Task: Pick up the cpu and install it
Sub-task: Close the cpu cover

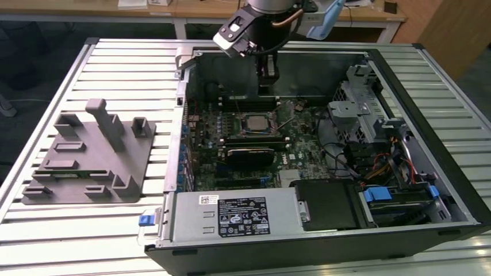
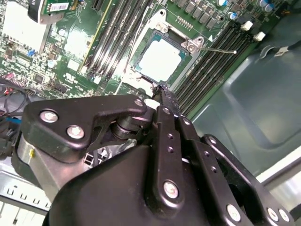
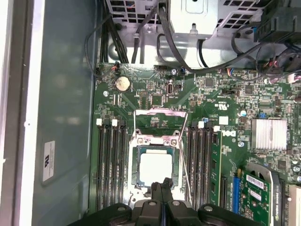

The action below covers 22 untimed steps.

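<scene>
The cpu [image 3: 155, 169] lies flat in its socket [image 3: 134, 162] on the motherboard [image 1: 303, 152], pale metal top facing up, inside the open computer case [image 1: 307, 244] that rests on the slatted table [image 1: 123, 57]. The hand [image 3: 162, 185] is over the board with its two black fingers pressed together and nothing between them. In the first wrist view the joined tips sit at the edge of the cpu, over the socket rim. They touch neither the chip nor the frame.

In the exterior view the hand [image 1: 266, 89] hangs inside the case, above the board, and the cpu [image 1: 253, 122] lies apart from it. That view also takes in the grey tray [image 1: 77, 167] with upright blocks, which stands on the table at the exterior view's left, outside the case.

The second wrist view looks along the hand's black linkage to its tips [image 2: 160, 92], with the cpu [image 2: 162, 59] just past them and a thin wire lever [image 2: 217, 49] sticking out beside the socket. The first wrist view shows rows of memory slots [image 3: 109, 160] on both sides of the socket, a coin battery [image 3: 122, 84] and a finned heat sink [image 3: 269, 134].
</scene>
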Motion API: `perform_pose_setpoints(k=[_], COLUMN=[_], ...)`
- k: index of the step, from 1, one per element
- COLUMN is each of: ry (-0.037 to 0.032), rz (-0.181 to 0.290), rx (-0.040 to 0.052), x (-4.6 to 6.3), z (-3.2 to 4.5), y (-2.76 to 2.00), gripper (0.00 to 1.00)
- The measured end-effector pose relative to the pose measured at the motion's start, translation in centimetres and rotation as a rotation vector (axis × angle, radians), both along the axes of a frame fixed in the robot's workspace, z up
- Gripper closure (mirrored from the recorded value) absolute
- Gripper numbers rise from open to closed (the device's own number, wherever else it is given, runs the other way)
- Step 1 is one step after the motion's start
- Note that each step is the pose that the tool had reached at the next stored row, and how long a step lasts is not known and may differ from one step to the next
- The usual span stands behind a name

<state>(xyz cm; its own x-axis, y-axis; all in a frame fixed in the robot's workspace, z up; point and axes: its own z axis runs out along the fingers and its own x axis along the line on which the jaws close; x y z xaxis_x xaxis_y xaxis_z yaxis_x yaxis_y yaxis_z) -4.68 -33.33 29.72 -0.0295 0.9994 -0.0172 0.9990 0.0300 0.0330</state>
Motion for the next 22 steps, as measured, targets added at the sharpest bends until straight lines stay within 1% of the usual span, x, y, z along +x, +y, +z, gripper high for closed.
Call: perform_pose_setpoints(k=[3,5,11,17,22], ry=[0.0,0.0,0.0,0.0001,0.0005], rz=[0.0,0.0,0.0,0.0,0.0], rx=[0.0,0.0,-0.0001,0.0,0.0], x=[0.0,0.0,0.1,1.0,2.1], z=[0.55,0.78,0.79,0.79,0.79], y=[0.0,0.0,0.0,0.0,0.0], gripper=[0.89,0.89,0.89,0.89,0.89])
